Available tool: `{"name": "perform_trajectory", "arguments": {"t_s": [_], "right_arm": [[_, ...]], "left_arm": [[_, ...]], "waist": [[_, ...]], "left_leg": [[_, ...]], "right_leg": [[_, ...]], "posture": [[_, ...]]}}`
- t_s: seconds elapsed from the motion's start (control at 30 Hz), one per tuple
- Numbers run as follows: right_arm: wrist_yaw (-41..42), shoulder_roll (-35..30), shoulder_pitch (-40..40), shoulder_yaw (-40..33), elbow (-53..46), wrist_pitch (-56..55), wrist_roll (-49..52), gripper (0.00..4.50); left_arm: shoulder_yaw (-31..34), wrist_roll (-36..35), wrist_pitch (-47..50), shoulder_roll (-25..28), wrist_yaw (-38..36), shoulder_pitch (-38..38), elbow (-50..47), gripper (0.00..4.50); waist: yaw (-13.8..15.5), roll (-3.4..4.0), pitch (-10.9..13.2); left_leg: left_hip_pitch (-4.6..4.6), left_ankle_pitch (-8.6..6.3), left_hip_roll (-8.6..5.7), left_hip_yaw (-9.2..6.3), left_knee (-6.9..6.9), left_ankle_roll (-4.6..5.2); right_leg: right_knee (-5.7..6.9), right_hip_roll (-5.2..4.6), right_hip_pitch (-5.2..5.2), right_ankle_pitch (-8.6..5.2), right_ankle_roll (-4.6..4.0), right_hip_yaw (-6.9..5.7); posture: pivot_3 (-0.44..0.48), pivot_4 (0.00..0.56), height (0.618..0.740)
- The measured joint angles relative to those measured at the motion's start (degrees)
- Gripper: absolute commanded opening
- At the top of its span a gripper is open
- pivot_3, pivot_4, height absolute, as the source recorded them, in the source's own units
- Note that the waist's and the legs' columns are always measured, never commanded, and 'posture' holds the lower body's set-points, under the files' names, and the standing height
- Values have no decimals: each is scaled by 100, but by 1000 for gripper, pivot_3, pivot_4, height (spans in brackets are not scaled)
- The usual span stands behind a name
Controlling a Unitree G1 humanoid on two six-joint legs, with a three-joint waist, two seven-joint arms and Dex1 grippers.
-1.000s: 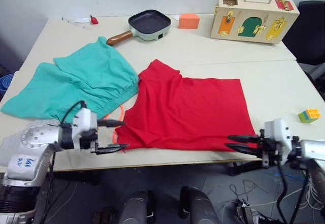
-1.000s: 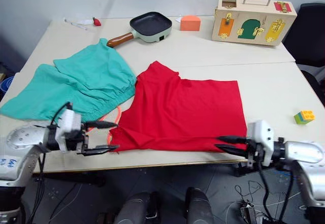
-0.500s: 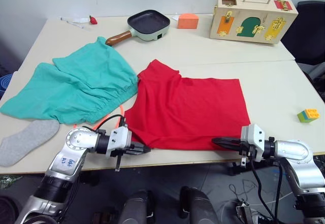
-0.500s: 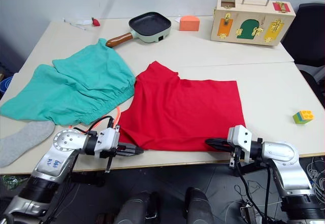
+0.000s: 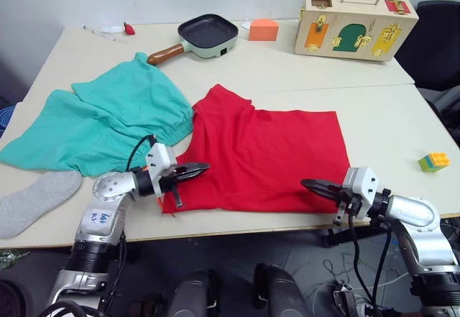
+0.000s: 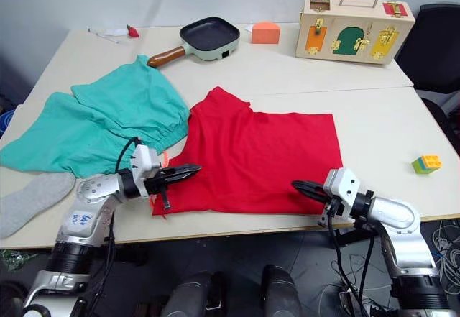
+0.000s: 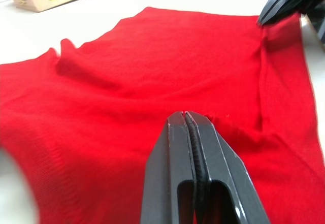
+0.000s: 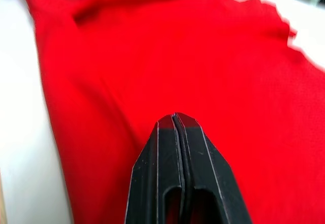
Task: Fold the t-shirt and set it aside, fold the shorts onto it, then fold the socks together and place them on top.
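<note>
Now, left gripper (image 5: 200, 167): pressed together, empty, just over the t-shirt (image 5: 273, 155) near its 8 o'clock corner.
Right gripper (image 5: 310, 185): fingers pressed together at the t-shirt's 4 o'clock hem.

Two head cameras look forward and down over the table (image 5: 287, 72) from the robot's side, taking in both arms; they share nearly the whole scene. Each wrist camera sits low and close behind its own gripper, facing along the fingers across the t-shirt (image 5: 266, 152). The left wrist view also catches the right gripper (image 7: 284, 3) at the shirt's far edge.
</note>
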Motion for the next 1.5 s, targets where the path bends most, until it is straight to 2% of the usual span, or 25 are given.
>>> {"name": "perform_trajectory", "arguments": {"t_s": [0.13, 0.27, 0.4, 0.6, 0.73, 0.83, 1.0, 1.1, 1.17, 1.23, 1.3, 1.4, 1.5], "right_arm": [[-500, 417, -157, 688, -836, 601, -219, 0], [-1053, 702, 60, 1386, -1006, 951, -848, 0], [-1351, 704, 319, 1494, -871, 920, -1119, 0], [-1328, 211, 463, 683, -375, 584, -952, 0], [-884, -211, 833, -129, 224, 35, -570, 0], [-567, -447, 1081, -673, 908, -489, -382, 0], [-599, -480, 977, -1284, 2077, -1029, -269, 0], [-580, -449, 972, -1556, 2305, -740, 126, 0], [-506, -430, 964, -1700, 2024, -250, 598, 0], [-287, -517, 1016, -1751, 1384, 250, 1030, 0], [27, -758, 1133, -1743, 849, 516, 1205, 369], [697, -1300, 1463, -1608, 273, 578, 1138, 1288], [1031, -1390, 1508, -1300, 183, 330, 782, 2338]], "left_arm": [[30, -145, 291, 434, -260, 573, -658, 45], [-66, 84, 393, 343, 174, 1018, -1075, 45], [-139, 387, 445, 274, 561, 1340, -1013, 45], [-64, 461, 523, 287, 828, 1404, -1010, 45], [-18, 442, 611, 395, 839, 1448, -999, 45], [80, 403, 627, 421, 870, 1546, -987, 45], [185, 319, 551, 306, 917, 1576, -856, 45], [329, 55, 425, 225, 745, 1627, -771, 45], [496, -259, 290, 195, 507, 1630, -796, 45], [668, -446, 261, 337, 330, 1603, -825, 423], [759, -469, 231, 616, 134, 1579, -826, 917], [780, -354, -45, 1148, -343, 1591, -831, 1932], [628, -13, -431, 1402, -590, 1590, -830, 2890]], "waist": [[-28, -6, -4], [67, -13, -11], [37, -26, -22], [52, -40, -41], [56, -29, -50], [40, -20, -56], [25, -20, -57], [27, -19, -57], [22, -15, -56], [14, -11, -55], [30, -8, -56], [65, -6, -57], [74, -7, -57]], "left_leg": [[0, -13, 12, -1, -1, -26], [-1, -24, -4, -4, -1, -33], [-1, -26, -5, -1, -2, -31], [4, -26, -2, -2, -4, -32], [9, -26, -1, -1, -12, -31], [33, -27, 2, 4, -19, -30], [68, -33, 14, 14, -22, -32], [59, -35, 17, 14, -25, -37], [55, -37, 20, 15, -25, -41], [55, -38, 26, 15, -25, -44], [56, -39, 28, 15, -26, -46], [55, -46, 28, 15, -28, -43], [53, -57, 27, 20, -28, -36]], "right_leg": [[-1, 3, -3, -6, -10, -1], [-22, -9, -2, -6, -10, -1], [-30, -8, -1, -3, -6, 6], [-31, -8, 2, -3, -6, 5], [-35, -5, 4, -4, -7, 3], [-47, -2, 28, -4, -7, 4], [-50, -2, 55, -5, -9, 8], [-48, -4, 37, -7, -13, 13], [-45, -4, 32, -9, -17, 14], [-43, -1, 30, -12, -23, 13], [-41, 1, 29, -15, -27, 10], [-53, 1, 32, -16, -28, 5], [-70, -2, 34, -13, -24, 5]], "posture": [[0, 150, 740], [0, 150, 740], [0, 150, 740], [0, 150, 740], [0, 150, 740], [0, 150, 740], [0, 150, 740], [0, 150, 740], [0, 150, 740], [0, 150, 740], [0, 150, 740], [0, 150, 740], [0, 150, 740]]}}
